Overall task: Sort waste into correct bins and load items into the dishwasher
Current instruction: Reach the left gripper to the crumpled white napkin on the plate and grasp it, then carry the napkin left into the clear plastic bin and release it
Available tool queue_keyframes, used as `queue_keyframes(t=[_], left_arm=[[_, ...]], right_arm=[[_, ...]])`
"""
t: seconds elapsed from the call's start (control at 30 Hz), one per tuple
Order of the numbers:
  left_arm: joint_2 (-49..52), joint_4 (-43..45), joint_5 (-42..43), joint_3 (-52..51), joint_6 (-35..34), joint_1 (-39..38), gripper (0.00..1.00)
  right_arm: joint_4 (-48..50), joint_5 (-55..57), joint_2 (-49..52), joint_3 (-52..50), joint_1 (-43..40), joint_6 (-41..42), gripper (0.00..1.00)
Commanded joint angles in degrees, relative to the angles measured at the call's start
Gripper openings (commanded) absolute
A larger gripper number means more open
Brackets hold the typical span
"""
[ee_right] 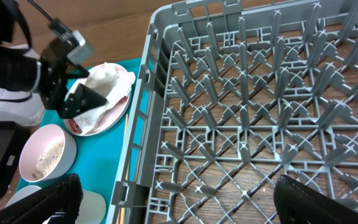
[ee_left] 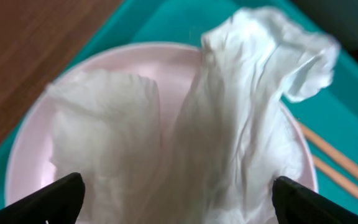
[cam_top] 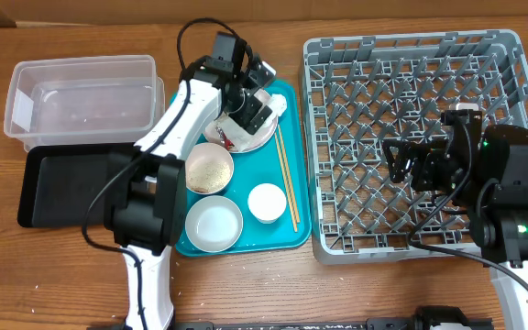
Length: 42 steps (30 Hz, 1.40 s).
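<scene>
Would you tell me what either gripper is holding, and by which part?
Nothing: the left gripper stands open around the crumpled white paper napkin; the right gripper is open, empty.

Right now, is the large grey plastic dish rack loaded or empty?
Empty, as far as visible: the large grey plastic dish rack shows only bare upright pegs, no dishes.

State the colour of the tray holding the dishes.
Teal. The tray shows best in the overhead view.

Worktop layout
The tub (cam_top: 81, 62), with the shallow tray (cam_top: 62, 188) before it, is being shown by the left edge; the serving tray (cam_top: 278, 234) is being flanked by these and the rack (cam_top: 411, 41).
</scene>
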Motion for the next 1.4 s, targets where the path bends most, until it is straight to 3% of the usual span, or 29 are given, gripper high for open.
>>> queue_keyframes(t=[0.0,0.1,0.23,0.4,0.63,0.8,0.97,1.13,1.37], left_arm=[[3.5,-0.7,-1.1,1.8,1.3,-0.1,0.95],[5.7,-1.0,-1.1,1.8,1.3,-0.1,0.88],[7.3,-1.4,-1.1,1.8,1.2,-0.1,0.67],[6.4,-1.4,-1.2,2.0,0.7,-0.1,0.06],[0.3,-5.4,-2.8,8.5,-8.4,0.6,0.04],[-5.9,-12.9,-10.5,16.1,-21.3,4.1,0.04],[-10.0,-18.2,-17.1,17.1,-34.1,12.9,0.04],[-7.4,-18.5,-16.9,15.9,-39.1,20.6,0.04],[1.9,-16.2,-16.9,15.7,-39.3,25.3,0.05]], right_arm=[[0.0,-0.5,-0.1,1.2,-0.2,0.0,1.00],[0.0,-0.5,-0.1,1.2,-0.2,0.0,1.00],[0.0,-0.5,-0.1,1.2,-0.2,0.0,1.00],[0.0,-0.5,-0.1,1.2,-0.2,0.0,1.00],[0.0,-0.5,-0.1,1.2,-0.2,0.0,1.00],[0.0,-0.5,-0.1,1.2,-0.2,0.0,1.00],[0.0,-0.5,-0.1,1.2,-0.2,0.0,1.00],[0.3,-0.5,-0.1,1.2,-0.2,0.0,1.00],[0.2,-0.5,-0.1,1.2,-0.2,0.0,1.00]])
